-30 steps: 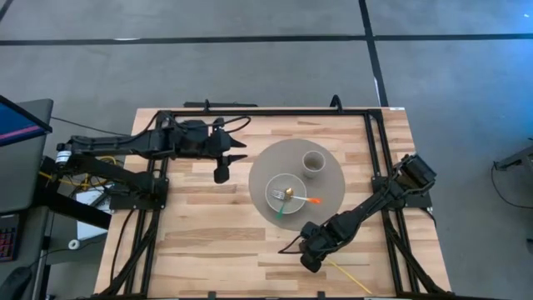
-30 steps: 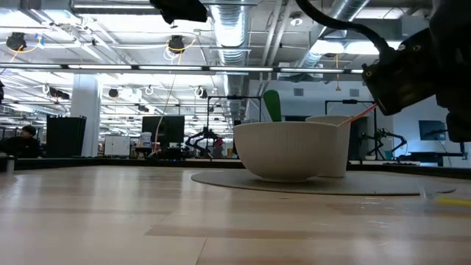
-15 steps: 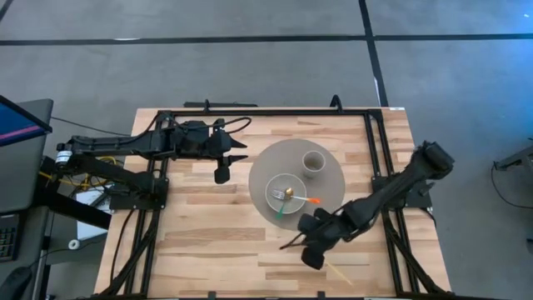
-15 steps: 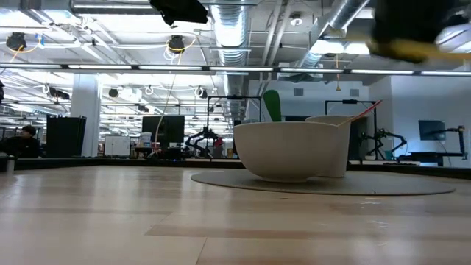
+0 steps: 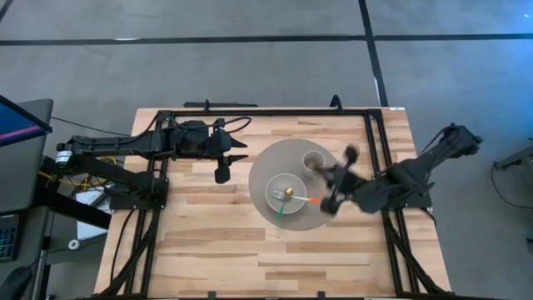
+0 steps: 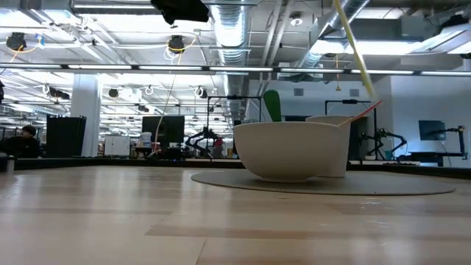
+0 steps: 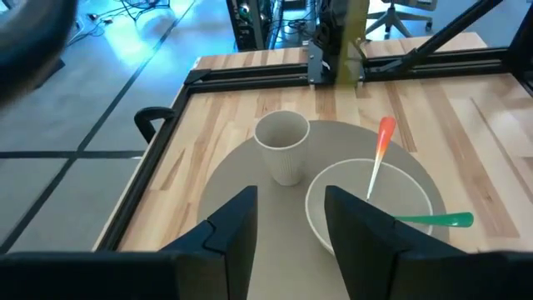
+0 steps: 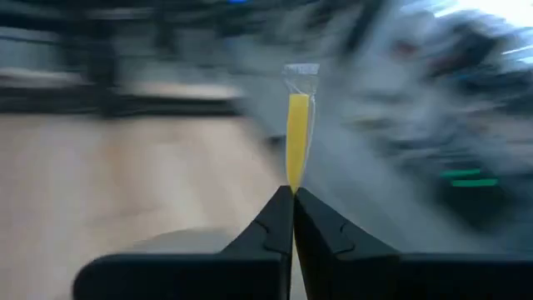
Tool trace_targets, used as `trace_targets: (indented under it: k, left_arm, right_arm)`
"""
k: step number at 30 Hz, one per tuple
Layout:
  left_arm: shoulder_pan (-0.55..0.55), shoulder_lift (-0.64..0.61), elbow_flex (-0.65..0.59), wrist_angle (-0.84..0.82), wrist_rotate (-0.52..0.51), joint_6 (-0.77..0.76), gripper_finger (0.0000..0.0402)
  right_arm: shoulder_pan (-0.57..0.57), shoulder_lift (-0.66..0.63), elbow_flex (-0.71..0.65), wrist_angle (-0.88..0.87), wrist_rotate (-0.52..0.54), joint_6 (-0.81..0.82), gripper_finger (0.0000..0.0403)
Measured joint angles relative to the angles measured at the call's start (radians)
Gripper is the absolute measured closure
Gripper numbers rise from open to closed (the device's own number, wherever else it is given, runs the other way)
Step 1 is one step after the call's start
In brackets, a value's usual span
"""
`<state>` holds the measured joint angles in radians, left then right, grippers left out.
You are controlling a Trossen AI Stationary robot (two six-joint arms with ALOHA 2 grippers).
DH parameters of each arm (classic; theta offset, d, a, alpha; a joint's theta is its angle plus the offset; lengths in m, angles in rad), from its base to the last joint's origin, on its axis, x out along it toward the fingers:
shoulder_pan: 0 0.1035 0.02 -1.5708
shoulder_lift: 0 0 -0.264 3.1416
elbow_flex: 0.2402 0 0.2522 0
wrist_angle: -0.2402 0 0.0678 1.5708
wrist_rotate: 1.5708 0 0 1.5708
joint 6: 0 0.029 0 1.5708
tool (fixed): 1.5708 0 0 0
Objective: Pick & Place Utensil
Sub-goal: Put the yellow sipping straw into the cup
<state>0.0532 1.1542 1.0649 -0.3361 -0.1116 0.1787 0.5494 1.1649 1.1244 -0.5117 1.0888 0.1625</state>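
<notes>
Right gripper (image 8: 291, 200) pinched shut on a yellow utensil (image 8: 296, 125), held above the round mat (image 5: 266, 167) near the worktop's right edge. Bowl (image 5: 286, 193) on the mat holds other utensils. Left gripper (image 7: 287, 225) slightly open, idle near back-left.

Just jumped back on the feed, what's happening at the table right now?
The right gripper has its jaws shut on a yellow utensil and is raised beside the round mat, near the cup. The bowl already holds an orange-handled fork and a green-handled utensil. The left gripper waits open beside the mat.
</notes>
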Motion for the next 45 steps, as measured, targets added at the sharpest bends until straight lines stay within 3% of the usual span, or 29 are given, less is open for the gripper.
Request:
trace_targets:
  k: [3,5,12,19,24,36,45]
  left_arm:
    - [0.000,0.000,0.000,0.002,0.000,0.000,0.0259]
    - [0.000,0.000,0.000,0.002,0.000,0.000,0.0259]
    - [0.000,0.000,0.000,0.007,0.000,0.000,0.0259]
    - [0.000,0.000,0.001,0.007,0.000,0.000,0.0259]
    - [0.000,0.000,0.001,0.007,0.000,0.000,0.0259]
    - [0.000,0.000,0.001,0.004,0.000,0.000,0.0259]
    - [0.000,0.000,0.001,0.004,0.000,0.000,0.0259]
  right_arm:
    - [-0.057,-0.042,0.000,-0.002,0.217,-0.089,0.0401]
    - [-0.115,-0.063,0.000,-0.003,0.238,-0.087,0.0401]
    - [-0.312,-0.043,0.000,0.016,-0.050,-0.117,0.0402]
    - [-0.426,0.034,0.000,0.264,-0.316,-0.279,0.0402]
    - [-0.470,0.069,0.000,0.292,-0.325,-0.267,0.0402]
    - [-0.530,0.085,0.000,0.024,-0.331,0.104,0.0402]
    - [-0.553,0.168,0.000,-0.025,-0.332,0.116,0.0401]
